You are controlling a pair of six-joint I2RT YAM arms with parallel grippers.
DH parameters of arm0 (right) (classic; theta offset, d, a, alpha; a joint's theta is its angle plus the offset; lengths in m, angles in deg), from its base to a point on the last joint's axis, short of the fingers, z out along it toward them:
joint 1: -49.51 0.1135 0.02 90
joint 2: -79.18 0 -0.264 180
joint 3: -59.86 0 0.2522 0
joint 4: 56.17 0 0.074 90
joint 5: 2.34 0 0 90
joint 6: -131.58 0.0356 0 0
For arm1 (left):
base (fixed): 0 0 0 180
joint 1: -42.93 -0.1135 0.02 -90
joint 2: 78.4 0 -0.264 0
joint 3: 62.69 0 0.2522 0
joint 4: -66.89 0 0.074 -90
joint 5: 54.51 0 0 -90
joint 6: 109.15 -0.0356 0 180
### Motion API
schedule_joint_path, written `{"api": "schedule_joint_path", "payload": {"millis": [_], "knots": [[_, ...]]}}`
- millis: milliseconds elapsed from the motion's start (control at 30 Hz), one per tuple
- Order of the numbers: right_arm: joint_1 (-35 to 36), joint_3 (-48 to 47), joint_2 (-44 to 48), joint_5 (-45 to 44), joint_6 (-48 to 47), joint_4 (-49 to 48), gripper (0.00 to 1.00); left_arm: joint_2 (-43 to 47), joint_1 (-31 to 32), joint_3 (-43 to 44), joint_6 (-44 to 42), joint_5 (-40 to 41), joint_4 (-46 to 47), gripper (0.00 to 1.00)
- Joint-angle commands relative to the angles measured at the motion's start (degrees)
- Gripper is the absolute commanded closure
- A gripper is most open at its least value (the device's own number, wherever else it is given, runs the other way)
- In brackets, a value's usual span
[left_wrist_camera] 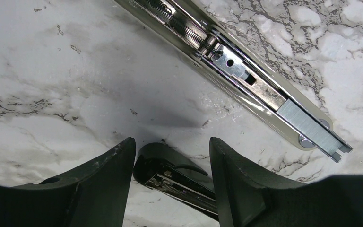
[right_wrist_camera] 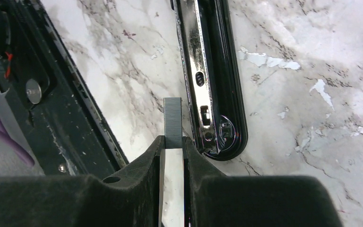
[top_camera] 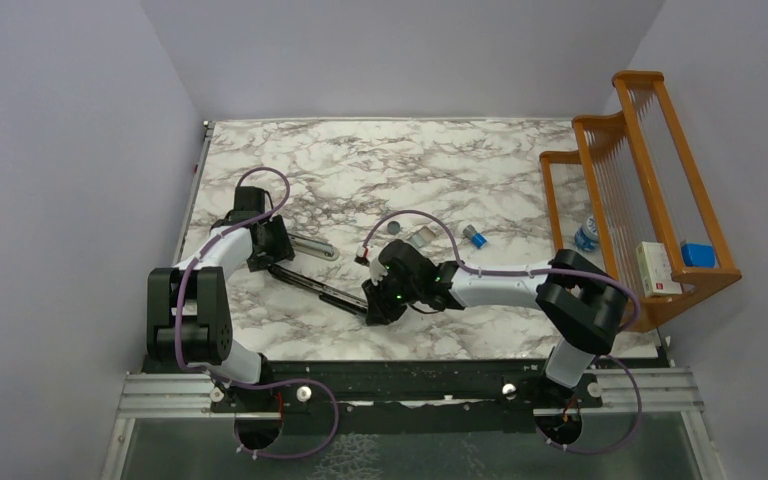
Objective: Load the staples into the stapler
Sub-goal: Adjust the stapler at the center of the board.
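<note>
The stapler (top_camera: 325, 288) lies opened flat on the marble table. Its chrome magazine (left_wrist_camera: 236, 71) runs diagonally in the left wrist view, with a silvery strip of staples (left_wrist_camera: 307, 124) sitting at its front end. My left gripper (left_wrist_camera: 172, 142) is partly open around the rounded end of the stapler's black arm (left_wrist_camera: 170, 170), near the hinge (top_camera: 268, 248). My right gripper (right_wrist_camera: 173, 139) is shut on another strip of staples (right_wrist_camera: 172, 120), which sticks out past the fingertips. That strip hangs just left of the far end of the black arm (right_wrist_camera: 217, 94), close to the table's near edge (top_camera: 375, 305).
A small dark disc (top_camera: 393, 227), a grey piece (top_camera: 422, 237) and a blue-and-white cylinder (top_camera: 474, 236) lie behind the right arm. A wooden rack (top_camera: 650, 180) at the right holds a white-and-red box (top_camera: 657, 268). A black rail (right_wrist_camera: 52, 94) borders the near edge.
</note>
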State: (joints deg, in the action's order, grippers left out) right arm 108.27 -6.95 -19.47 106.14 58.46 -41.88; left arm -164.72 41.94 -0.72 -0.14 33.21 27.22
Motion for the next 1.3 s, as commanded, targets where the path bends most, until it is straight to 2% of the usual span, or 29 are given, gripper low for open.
{"api": "schedule_joint_path", "payload": {"millis": [0, 133, 333, 600, 800, 900, 1033, 1267], "knots": [[-0.07, -1.75, -0.8, -4.9, -0.68, 2.28, 0.81, 1.71, 0.34, 1.63, -0.46, 0.88, -0.18, 0.38], [-0.11, -2.0, 0.74, -5.57, -0.82, 1.59, 0.81, 1.89, 0.29, 1.68, -0.55, 0.79, -0.17, 0.38], [-0.08, -2.39, 5.15, 0.15, -8.28, -0.78, 0.8, 1.57, 0.3, 1.83, -0.55, 1.09, -0.11, 0.38], [-0.04, -6.08, 6.94, -5.22, -23.73, 3.13, 0.81, -0.12, 0.29, 2.47, -0.98, -0.08, -0.2, 0.37], [-0.01, -8.7, 5.1, -10.74, -29.47, 6.58, 0.81, -1.04, 0.35, 3.19, -1.43, -2.86, -0.18, 0.37], [-0.08, -12.26, 3.62, -12.79, -30.02, 11.23, 0.81, -1.66, 0.29, 3.19, -1.6, -3.85, -0.36, 0.37], [-0.08, -12.3, 3.0, -12.0, -27.71, 9.83, 0.81, -1.76, 0.61, 2.74, -1.77, -3.24, -0.78, 0.37], [0.0, -16.45, -0.05, -10.67, -23.89, 13.63, 0.81, -3.3, 1.05, 3.45, -2.45, -1.46, -2.22, 0.37]]}}
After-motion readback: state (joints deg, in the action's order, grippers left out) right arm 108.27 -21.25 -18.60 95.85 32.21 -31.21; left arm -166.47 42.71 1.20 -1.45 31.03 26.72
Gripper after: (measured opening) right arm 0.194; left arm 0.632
